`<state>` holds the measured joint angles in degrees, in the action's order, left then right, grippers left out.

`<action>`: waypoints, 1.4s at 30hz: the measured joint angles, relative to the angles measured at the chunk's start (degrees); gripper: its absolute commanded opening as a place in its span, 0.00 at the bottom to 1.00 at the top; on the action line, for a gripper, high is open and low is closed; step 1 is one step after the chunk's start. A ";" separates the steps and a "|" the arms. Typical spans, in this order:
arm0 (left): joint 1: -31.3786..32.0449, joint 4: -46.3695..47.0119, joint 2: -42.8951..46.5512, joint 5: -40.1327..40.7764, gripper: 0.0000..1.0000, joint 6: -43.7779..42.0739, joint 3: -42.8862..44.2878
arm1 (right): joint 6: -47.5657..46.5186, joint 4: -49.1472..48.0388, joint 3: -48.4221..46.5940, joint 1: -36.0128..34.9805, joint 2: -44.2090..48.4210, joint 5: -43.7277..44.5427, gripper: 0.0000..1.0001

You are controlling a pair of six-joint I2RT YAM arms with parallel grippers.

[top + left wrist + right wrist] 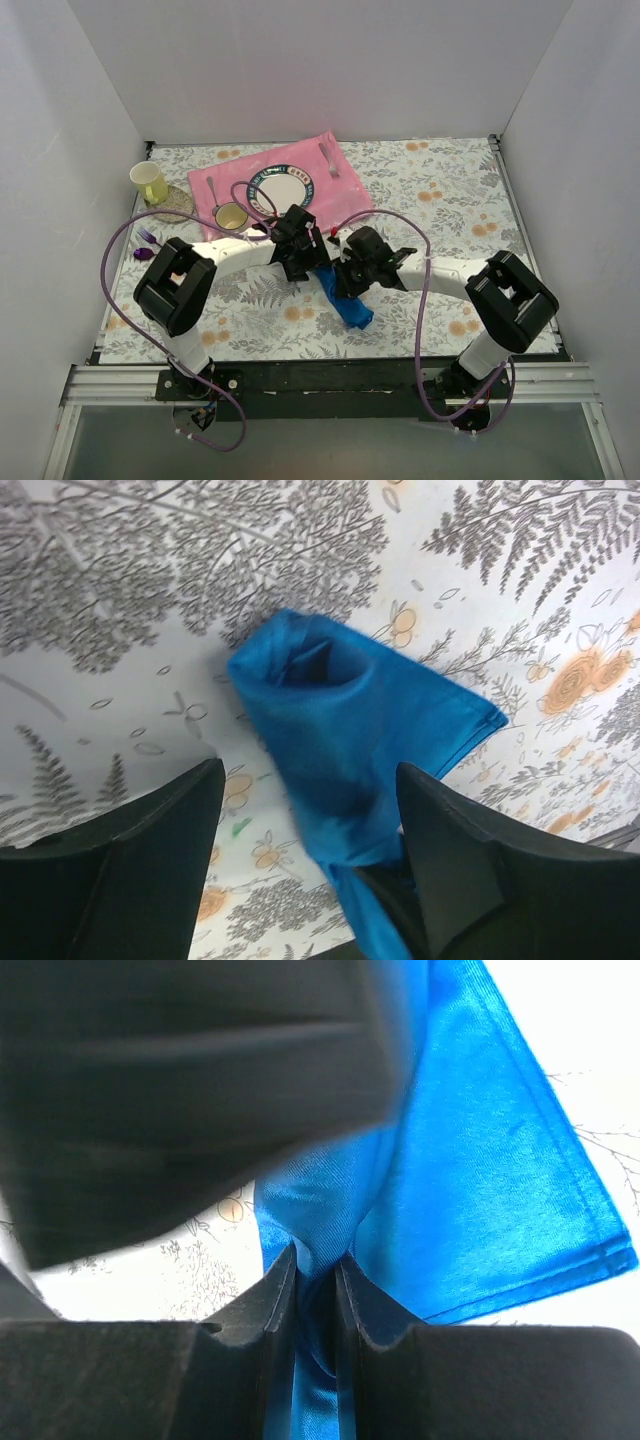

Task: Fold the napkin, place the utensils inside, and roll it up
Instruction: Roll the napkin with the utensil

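The royal-blue napkin [350,308] hangs bunched in the middle of the table, its lower end near the floral cloth. My right gripper [345,280] is shut on a fold of the napkin [480,1180], pinched between both fingers [316,1260]. My left gripper [308,262] is open, its fingers spread wide on either side of the napkin [350,720], which passes close by the right finger [450,850]. A slim utensil [213,195] lies on the pink mat left of the plate; I cannot tell if it is the gold spoon.
A pink mat [345,195] at the back holds a plate [283,188], a small yellow cup [232,216] and a silver fork [328,158]. A yellow mug [150,182] stands at far left, purple utensils [147,245] below it. The left arm blurs across the right wrist view [180,1090].
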<state>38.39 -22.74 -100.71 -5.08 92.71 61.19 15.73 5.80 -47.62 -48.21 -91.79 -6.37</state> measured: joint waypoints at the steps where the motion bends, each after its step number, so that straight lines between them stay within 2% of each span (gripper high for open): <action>1: -0.07 -0.57 0.55 0.17 0.69 -0.31 -0.26 | 0.11 -1.51 1.05 1.75 -0.02 -3.06 0.17; 6: 0.00 -1.86 3.65 -0.79 0.71 -0.85 -1.60 | 0.85 -8.28 5.03 10.45 -1.09 -18.34 0.18; 12: 0.11 -0.63 3.23 -3.45 0.72 -0.83 -1.36 | 2.29 -14.03 5.53 16.96 -7.13 -33.92 0.19; 17: 1.31 1.38 -0.33 -4.70 0.69 -0.39 -0.72 | 5.18 -20.76 7.56 20.17 -10.34 -42.03 0.23; 23: 2.43 4.98 -1.97 -5.88 0.63 1.29 -0.59 | 7.96 -24.90 8.98 21.97 -12.50 -46.69 0.31; 28: 2.51 6.38 -2.25 -5.57 0.52 1.60 -1.01 | 4.26 -18.45 6.75 21.94 -11.23 -45.29 0.45; 29: 2.51 6.67 -2.25 -5.55 0.41 1.66 -1.20 | 3.13 -16.28 6.23 21.90 -10.40 -44.13 0.47; 31: 2.51 7.21 -2.27 -5.16 0.35 1.38 -1.70 | 0.37 -10.40 4.76 21.57 -7.76 -40.46 0.52; 37: 2.45 8.35 -2.91 -5.49 0.35 1.81 -2.05 | -5.60 4.15 -1.51 18.73 1.29 -25.90 0.60; 42: 2.45 8.41 -2.93 -5.66 0.35 1.77 -2.08 | -6.64 10.12 -4.92 10.69 6.60 -11.41 0.65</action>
<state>40.84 -14.33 -103.63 -10.74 94.48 59.11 9.08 15.92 -52.53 -37.52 -85.19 -17.78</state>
